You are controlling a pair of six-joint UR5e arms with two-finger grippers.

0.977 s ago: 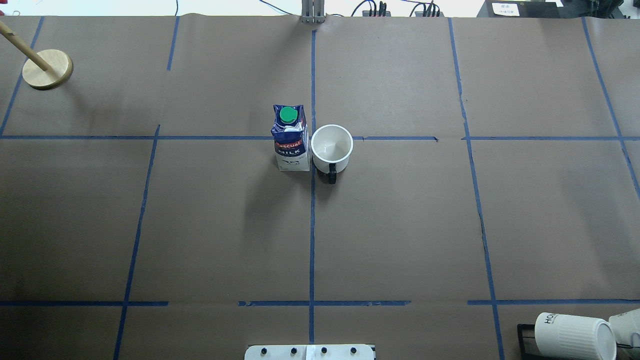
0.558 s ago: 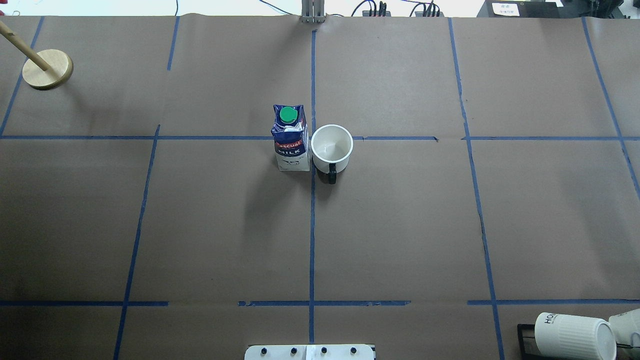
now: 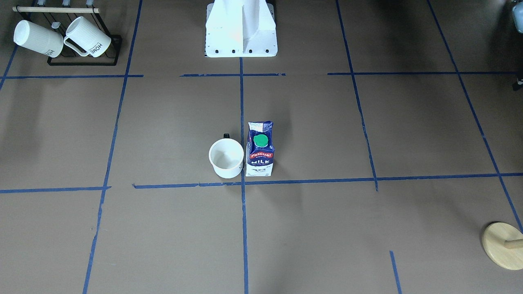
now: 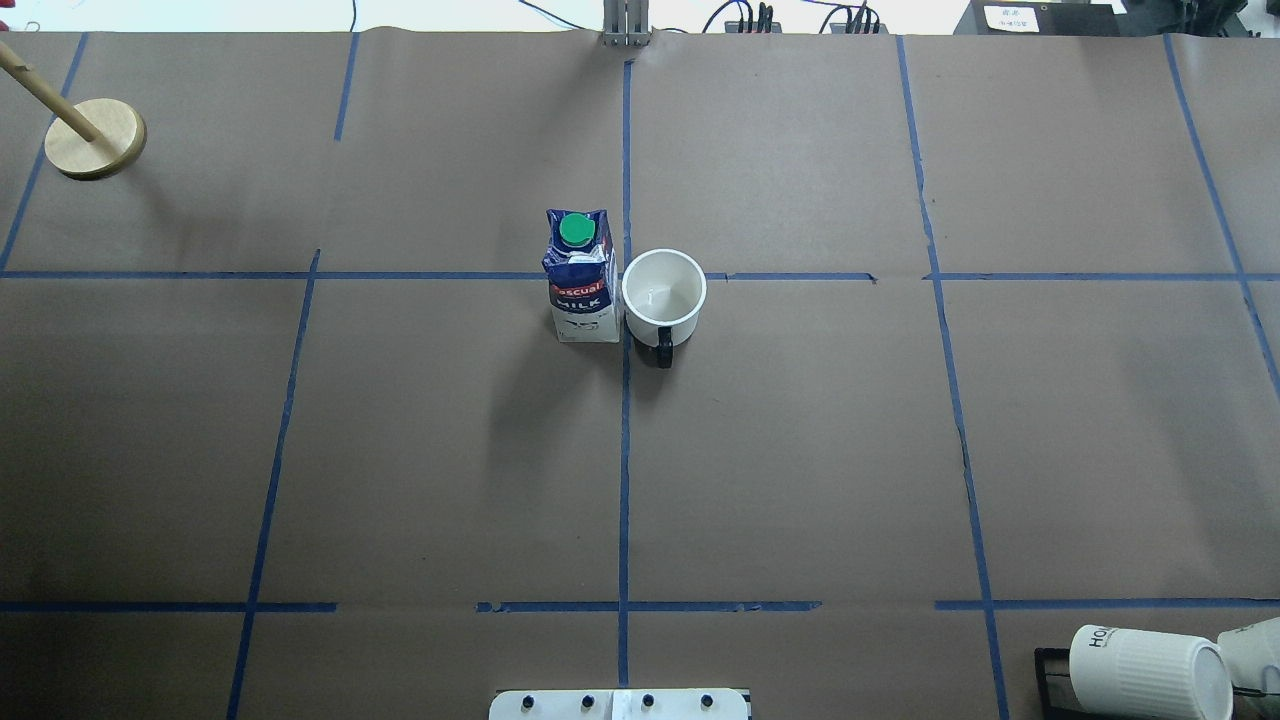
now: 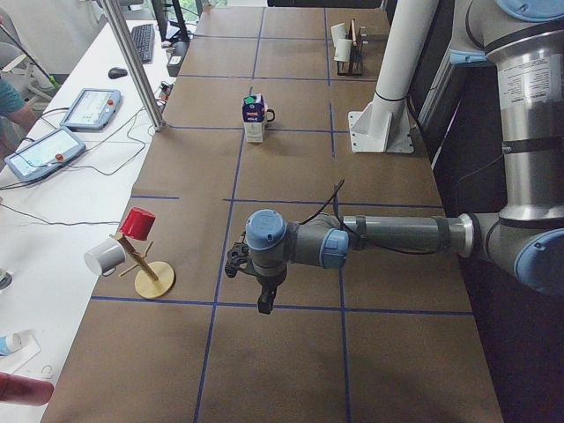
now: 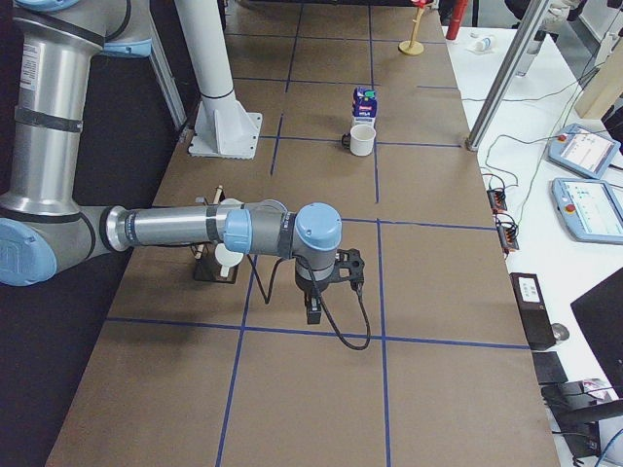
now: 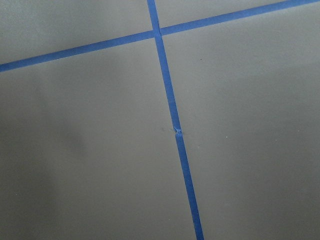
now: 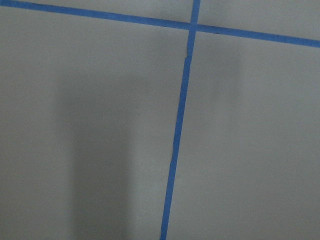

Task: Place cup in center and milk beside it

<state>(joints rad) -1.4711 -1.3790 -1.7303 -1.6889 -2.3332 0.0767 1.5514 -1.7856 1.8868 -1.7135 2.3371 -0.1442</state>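
Note:
The white cup with a black handle stands upright just right of the center crossing of the blue tape lines; its smiley face does not show. It also shows in the front view. The dark blue milk carton with a green cap stands upright right beside it, on the other side of the tape line, and shows in the front view too. My left gripper and right gripper hang over bare paper far from both, toward the table's two ends. They are both open.
A black rack with two ribbed HOME mugs sits near my right side. A wooden stand is at the far left corner, with a red cup on it. My white base is at the near edge.

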